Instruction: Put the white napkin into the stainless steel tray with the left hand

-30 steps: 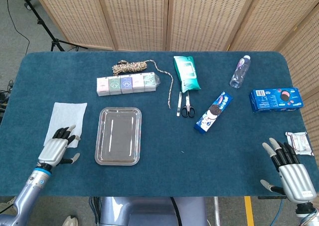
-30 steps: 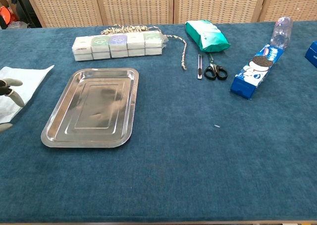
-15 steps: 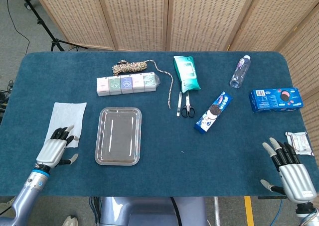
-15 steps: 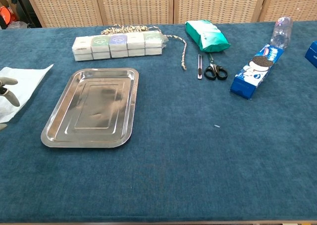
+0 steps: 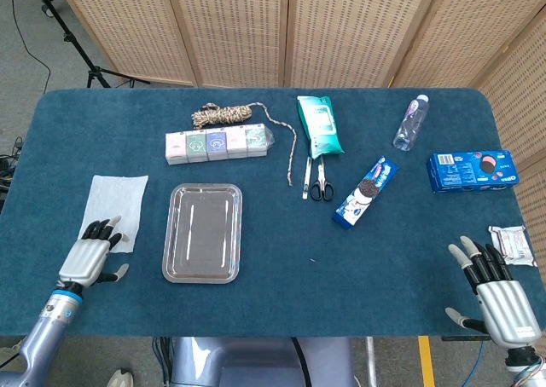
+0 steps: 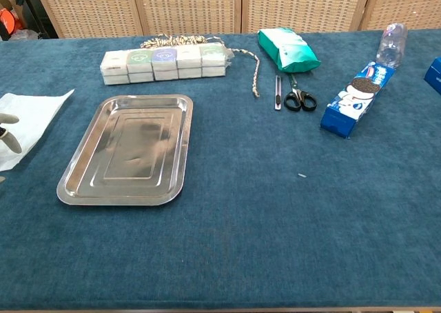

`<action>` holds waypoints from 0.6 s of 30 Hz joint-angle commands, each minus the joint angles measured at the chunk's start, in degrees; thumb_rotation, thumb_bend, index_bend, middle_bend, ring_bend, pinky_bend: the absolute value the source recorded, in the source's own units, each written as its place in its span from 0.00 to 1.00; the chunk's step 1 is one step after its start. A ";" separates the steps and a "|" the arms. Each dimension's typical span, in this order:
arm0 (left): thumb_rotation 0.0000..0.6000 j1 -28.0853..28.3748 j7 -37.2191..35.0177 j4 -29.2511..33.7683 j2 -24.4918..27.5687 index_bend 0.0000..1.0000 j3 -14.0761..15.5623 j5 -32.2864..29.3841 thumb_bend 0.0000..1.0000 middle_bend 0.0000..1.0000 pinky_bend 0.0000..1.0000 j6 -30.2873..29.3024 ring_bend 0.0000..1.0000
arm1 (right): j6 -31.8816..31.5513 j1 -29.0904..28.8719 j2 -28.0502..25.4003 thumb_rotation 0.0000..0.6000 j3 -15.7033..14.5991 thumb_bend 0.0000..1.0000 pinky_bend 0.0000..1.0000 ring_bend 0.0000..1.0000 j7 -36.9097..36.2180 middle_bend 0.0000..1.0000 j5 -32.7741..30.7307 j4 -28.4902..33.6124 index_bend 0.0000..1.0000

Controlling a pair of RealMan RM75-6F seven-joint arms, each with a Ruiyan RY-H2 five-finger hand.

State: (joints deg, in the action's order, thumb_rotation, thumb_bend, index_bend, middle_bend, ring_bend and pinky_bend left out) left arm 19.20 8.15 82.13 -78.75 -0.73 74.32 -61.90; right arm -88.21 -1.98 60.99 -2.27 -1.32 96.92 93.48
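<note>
The white napkin (image 5: 116, 204) (image 6: 29, 116) lies flat on the blue table, left of the stainless steel tray (image 5: 203, 233) (image 6: 130, 149). My left hand (image 5: 87, 255) hovers at the napkin's near edge, fingers spread and holding nothing; the chest view shows only its fingertips (image 6: 8, 139) at the left border. The tray holds nothing. My right hand (image 5: 495, 293) is open near the table's front right corner, far from both.
A row of small boxes (image 5: 217, 143), a coiled rope (image 5: 223, 112), a green pouch (image 5: 319, 124), a cutter and scissors (image 5: 320, 181), a cookie pack (image 5: 367, 191), a bottle (image 5: 410, 122), a blue cookie box (image 5: 472, 170) and a small wrapper (image 5: 511, 241) lie across the back and right.
My left hand has drawn back toward the front-left edge, its fingertips now covering less of the napkin. The napkin and the right hand have not moved.
</note>
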 commanded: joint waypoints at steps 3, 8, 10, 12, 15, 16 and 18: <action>0.75 0.23 0.35 -1.89 -1.62 0.31 -0.32 0.06 0.33 0.00 0.00 -0.25 0.00 | -0.01 0.00 -0.03 1.00 -0.01 0.00 0.00 0.00 -0.06 0.00 0.01 -0.01 0.00; 0.76 0.36 0.66 -2.57 -2.45 0.31 -0.47 -0.08 0.33 0.00 0.00 -0.23 0.00 | -0.35 0.11 -0.07 1.00 -0.01 0.00 0.00 0.00 -0.28 0.00 0.21 -0.08 0.00; 0.76 0.35 0.89 -2.79 -2.73 0.32 -0.48 0.13 0.33 0.00 0.00 -0.53 0.00 | -0.37 0.11 -0.08 1.00 -0.01 0.00 0.00 0.00 -0.33 0.00 0.23 -0.12 0.00; 0.75 0.33 1.04 -3.01 -2.97 0.33 -0.55 0.22 0.33 0.00 0.00 -0.80 0.00 | -0.34 0.11 -0.08 1.00 -0.05 0.00 0.00 0.00 -0.24 0.00 0.28 -0.08 0.00; 0.76 0.32 1.27 -3.43 -3.35 0.34 -0.60 0.38 0.34 0.00 0.00 -1.12 0.00 | -0.37 0.12 -0.05 1.00 -0.09 0.00 0.00 0.00 -0.18 0.00 0.39 -0.09 0.00; 0.76 0.37 1.56 -3.82 -3.58 0.34 -0.60 0.44 0.34 0.00 0.00 -1.18 0.00 | -0.47 0.17 -0.05 1.00 -0.10 0.00 0.00 0.00 -0.13 0.00 0.44 -0.10 0.00; 0.76 0.36 1.61 -4.41 -4.06 0.34 -0.69 0.37 0.34 0.00 0.00 -1.27 0.00 | -0.64 0.26 -0.02 1.00 -0.11 0.00 0.00 0.00 -0.09 0.00 0.50 -0.11 0.00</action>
State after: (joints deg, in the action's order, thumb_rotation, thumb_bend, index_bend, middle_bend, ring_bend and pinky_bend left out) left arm 19.55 9.69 77.87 -82.65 -1.38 74.71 -63.11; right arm -88.84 -1.73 60.96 -2.38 -1.42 97.41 93.37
